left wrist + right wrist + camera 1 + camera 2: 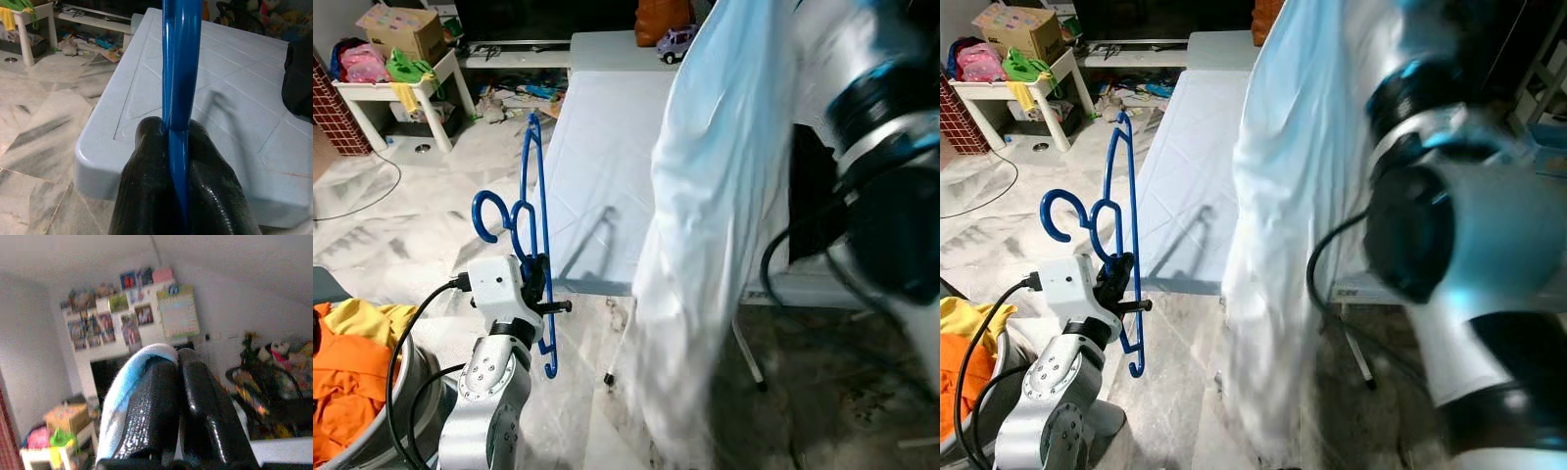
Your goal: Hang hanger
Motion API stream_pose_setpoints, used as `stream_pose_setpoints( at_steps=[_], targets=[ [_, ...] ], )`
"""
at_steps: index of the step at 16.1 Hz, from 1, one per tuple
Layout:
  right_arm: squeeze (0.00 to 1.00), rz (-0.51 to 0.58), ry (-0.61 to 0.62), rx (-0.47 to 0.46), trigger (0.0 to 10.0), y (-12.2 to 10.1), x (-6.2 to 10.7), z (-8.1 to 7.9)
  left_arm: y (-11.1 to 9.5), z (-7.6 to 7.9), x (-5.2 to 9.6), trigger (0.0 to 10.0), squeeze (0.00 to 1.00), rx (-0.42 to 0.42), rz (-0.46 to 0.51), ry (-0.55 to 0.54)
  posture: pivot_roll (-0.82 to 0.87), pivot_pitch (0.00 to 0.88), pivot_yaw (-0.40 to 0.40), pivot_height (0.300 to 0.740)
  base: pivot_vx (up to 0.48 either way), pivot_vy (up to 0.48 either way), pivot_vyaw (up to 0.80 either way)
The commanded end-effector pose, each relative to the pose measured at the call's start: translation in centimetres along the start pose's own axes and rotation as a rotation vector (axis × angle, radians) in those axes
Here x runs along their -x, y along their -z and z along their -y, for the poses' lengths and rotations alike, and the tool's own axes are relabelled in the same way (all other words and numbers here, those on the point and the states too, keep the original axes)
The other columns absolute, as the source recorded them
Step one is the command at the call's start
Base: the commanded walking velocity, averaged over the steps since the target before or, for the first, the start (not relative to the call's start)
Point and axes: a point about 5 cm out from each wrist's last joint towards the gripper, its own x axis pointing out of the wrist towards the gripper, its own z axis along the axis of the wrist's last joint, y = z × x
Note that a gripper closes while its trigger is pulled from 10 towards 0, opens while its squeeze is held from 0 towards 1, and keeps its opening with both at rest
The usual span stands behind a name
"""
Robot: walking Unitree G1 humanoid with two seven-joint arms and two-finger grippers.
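Though the blue hanger [536, 230] looks light and stiff, pinched in the left gripper [540, 284], the limp pale garment [705, 215] clamped by the right gripper [176, 396] wants holding near its collar.

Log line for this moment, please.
left claw: shut on blue hanger | right claw: shut on pale garment, raised

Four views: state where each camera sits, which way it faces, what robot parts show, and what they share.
Left eye, head: down at the pale table; left gripper holds the blue hanger.
Right eye, head: same scene; right arm raised beside the light blue garment.
Left wrist: along jaws shut on the hanger, toward the table.
Right wrist: right gripper shut on the garment, facing a far wall.
Shared: hanger, table, garment.
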Motion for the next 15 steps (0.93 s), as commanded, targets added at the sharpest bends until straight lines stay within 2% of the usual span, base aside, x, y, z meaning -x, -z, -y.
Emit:
stream_pose_setpoints(
  at_steps=[1, 2, 3, 4, 5, 6, 8, 10, 15],
  targets=[
    [0.00, 0.207, -0.042, 0.005, 10.0, -5.7, -0.6, -1.0, -0.3, 0.0, 0.3, 10.0, 0.00, -0.003, 0.023, -0.015, 0.06, 0.000, -0.033, 0.740, 0.000, 0.000, 0.00],
    [0.00, 0.218, -0.046, 0.021, 10.0, -5.9, -0.6, -0.9, -0.4, 0.0, 0.3, 10.0, 0.00, -0.004, 0.026, -0.016, 0.06, 0.000, -0.036, 0.740, 0.000, 0.000, 0.00],
    [0.00, 0.206, -0.062, 0.111, 10.0, -4.9, -0.5, -0.7, -0.6, -0.1, 0.3, 10.0, 0.00, -0.006, 0.046, -0.037, 0.06, 0.000, -0.037, 0.740, 0.000, 0.000, 0.00],
    [0.00, 0.188, -0.070, 0.143, 10.0, -4.2, -0.4, -0.6, -0.6, -0.1, 0.3, 10.0, 0.00, -0.005, 0.046, -0.039, 0.06, 0.000, -0.037, 0.740, 0.000, 0.000, 0.00],
    [0.00, 0.082, -0.097, 0.229, 10.0, -0.4, 0.3, 0.0, -0.6, 0.1, 0.2, 10.0, 0.00, -0.009, 0.046, -0.031, 0.05, 0.000, -0.034, 0.740, 0.000, 0.000, 0.00],
    [0.00, 0.050, -0.104, 0.248, 10.0, 0.7, 0.5, 0.2, -0.6, 0.1, 0.2, 10.0, 0.00, -0.013, 0.048, -0.026, 0.06, 0.000, -0.034, 0.740, 0.000, 0.000, 0.00],
    [0.00, -0.095, -0.161, 0.332, 10.0, 5.8, 2.2, 1.1, -0.7, 0.3, 0.1, 10.0, 0.00, -0.022, 0.053, -0.017, 0.06, 0.000, -0.031, 0.740, 0.000, 0.000, 0.00],
    [0.00, -0.229, -0.257, 0.408, 10.0, 10.1, 4.1, 1.4, -0.6, 0.2, 0.1, 10.0, 0.00, -0.022, 0.050, -0.019, 0.06, 0.000, -0.029, 0.740, 0.000, 0.000, 0.00],
    [0.00, -0.352, -0.436, 0.408, 10.0, 14.1, 6.7, 1.0, -0.5, 0.2, 0.1, 10.0, 0.00, -0.019, 0.049, -0.019, 0.05, 0.000, -0.029, 0.740, 0.000, 0.000, 0.00]
  ],
)
